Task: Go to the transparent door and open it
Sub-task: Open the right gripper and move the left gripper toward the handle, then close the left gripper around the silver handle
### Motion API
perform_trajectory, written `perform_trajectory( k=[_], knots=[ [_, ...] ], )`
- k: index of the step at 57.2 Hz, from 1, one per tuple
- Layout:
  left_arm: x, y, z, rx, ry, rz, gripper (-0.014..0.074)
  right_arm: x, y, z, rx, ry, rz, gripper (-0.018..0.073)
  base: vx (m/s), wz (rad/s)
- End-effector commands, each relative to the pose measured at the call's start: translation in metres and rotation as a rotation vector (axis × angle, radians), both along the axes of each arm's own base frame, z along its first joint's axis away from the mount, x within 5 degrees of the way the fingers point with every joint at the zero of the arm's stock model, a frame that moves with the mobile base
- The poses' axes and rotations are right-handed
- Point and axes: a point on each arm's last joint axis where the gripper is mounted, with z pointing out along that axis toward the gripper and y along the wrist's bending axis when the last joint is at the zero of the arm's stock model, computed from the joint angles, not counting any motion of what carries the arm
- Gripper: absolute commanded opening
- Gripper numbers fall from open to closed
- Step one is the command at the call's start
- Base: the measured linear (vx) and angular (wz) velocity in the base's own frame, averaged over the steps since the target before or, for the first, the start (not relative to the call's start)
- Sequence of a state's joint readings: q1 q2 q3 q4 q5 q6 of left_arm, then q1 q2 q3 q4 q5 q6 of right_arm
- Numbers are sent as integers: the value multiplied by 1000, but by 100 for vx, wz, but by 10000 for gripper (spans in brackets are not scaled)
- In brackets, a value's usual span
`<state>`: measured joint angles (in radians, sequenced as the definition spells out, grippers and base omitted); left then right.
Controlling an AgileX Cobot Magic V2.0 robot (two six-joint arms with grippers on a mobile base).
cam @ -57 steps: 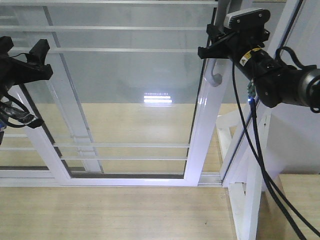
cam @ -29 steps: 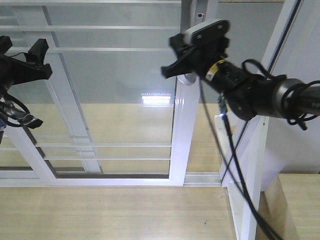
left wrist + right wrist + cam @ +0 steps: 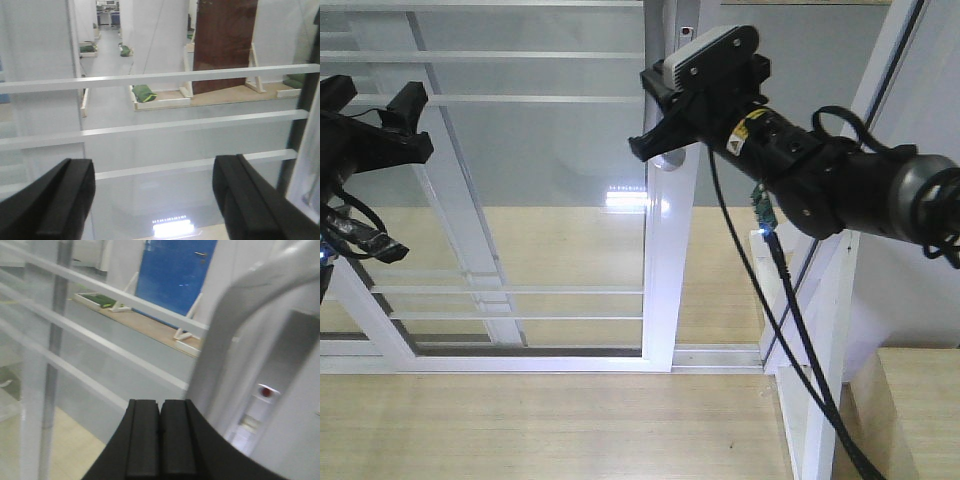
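Pale wood flooring ran up to the sliding track. Through the glass I could see a grey hall with a brown board, a blue door and green sandbags on wooden bases. Only one label showed, a small yellow sticker on the right arm's black wrist, its print too small to read. The tall transparent door, clear glass in a glossy white frame with thin white bars, stood straight ahead, its handle stile near the middle of the front view. The right arm reached in from the right, stretched up and leftwards, with a grey-white camera housing on top. The right gripper sat just beside the curved grey pull handle, its black pads pressed flat together with nothing between them; I could not tell whether it touched the handle. The left gripper hung at the left facing the glass, its fingers spread wide and clear of everything. Behind it slanted a similar barred glass panel. Black cables drooped from the right arm past a white wooden stand.
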<state>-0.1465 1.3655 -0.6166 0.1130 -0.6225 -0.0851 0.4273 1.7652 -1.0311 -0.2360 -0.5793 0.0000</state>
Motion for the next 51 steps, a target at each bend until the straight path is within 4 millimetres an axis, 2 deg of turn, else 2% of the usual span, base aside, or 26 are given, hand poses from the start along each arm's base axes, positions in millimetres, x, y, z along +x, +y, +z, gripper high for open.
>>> perform_trajectory(
  k=[1,12,19,32,51],
  knots=[
    [0,-10,22,-36,-130,-69,590,-4,-28,39,59,-133,-69,-6,0,0],
    [7,-27,9,-104,-124,-151,590,-14,-74,33,36,-111,-179,-6,0,0],
    [16,-43,5,-125,-136,-204,590,-21,-91,32,28,-103,-221,-6,0,0],
    [44,-85,12,-95,-100,-365,590,-23,-94,32,20,-99,-228,-6,0,0],
    [84,-121,15,-128,-83,-407,590,-23,-94,33,0,-111,-228,-6,0,0]
  ],
)
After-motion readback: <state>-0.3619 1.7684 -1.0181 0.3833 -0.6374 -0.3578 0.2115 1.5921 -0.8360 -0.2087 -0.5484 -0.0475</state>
